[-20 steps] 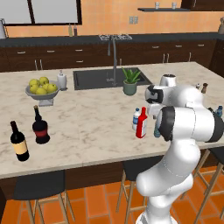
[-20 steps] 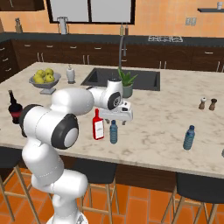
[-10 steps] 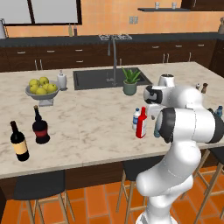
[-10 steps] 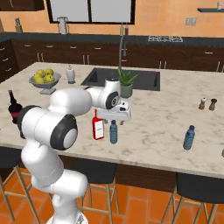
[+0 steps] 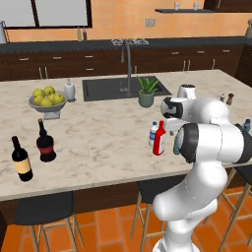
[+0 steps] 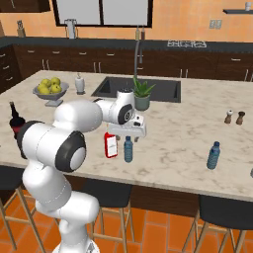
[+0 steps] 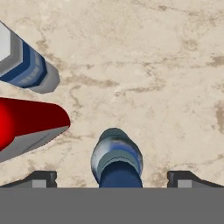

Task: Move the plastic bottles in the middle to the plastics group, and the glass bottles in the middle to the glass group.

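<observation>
Since a second ago the white arm's two-finger gripper has scarcely shifted above the middle bottles. Its dark fingertips stand spread wide, holding nothing; the small translucent blue plastic bottle stands between them, touching neither. Beside it stand the flat-sided bright red glass bottle and the whitish-clear plastic bottle with blue label. Farther off, the left base view shows the two dark wine bottles; the right base view shows another small blue water bottle, well apart.
</observation>
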{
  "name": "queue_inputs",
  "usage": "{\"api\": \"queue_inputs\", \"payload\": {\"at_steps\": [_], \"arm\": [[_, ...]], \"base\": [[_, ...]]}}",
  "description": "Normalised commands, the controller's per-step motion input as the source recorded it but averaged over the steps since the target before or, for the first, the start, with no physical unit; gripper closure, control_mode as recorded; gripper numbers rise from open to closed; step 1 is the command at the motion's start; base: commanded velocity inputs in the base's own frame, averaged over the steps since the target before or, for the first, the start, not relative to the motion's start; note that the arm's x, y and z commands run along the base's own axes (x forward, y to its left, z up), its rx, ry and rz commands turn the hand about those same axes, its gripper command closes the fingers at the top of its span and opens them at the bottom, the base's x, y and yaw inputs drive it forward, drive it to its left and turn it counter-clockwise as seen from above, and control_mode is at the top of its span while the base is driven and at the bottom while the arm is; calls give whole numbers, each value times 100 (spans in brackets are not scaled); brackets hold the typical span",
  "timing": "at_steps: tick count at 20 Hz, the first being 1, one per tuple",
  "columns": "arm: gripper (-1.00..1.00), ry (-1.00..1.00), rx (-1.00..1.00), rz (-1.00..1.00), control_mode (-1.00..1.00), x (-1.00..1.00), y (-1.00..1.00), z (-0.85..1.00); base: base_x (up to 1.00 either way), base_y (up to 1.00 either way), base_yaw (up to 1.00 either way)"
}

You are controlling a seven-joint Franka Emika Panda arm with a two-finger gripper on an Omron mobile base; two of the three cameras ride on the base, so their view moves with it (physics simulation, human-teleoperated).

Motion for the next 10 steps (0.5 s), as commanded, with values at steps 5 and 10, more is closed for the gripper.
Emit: {"api": "queue_inputs", "payload": {"at_steps": [5,10], "arm": [[100,0,0,0,-100,0,0,-8],[100,0,0,0,-100,0,0,0]], "base": [[0,0,0],[0,0,0]]}}
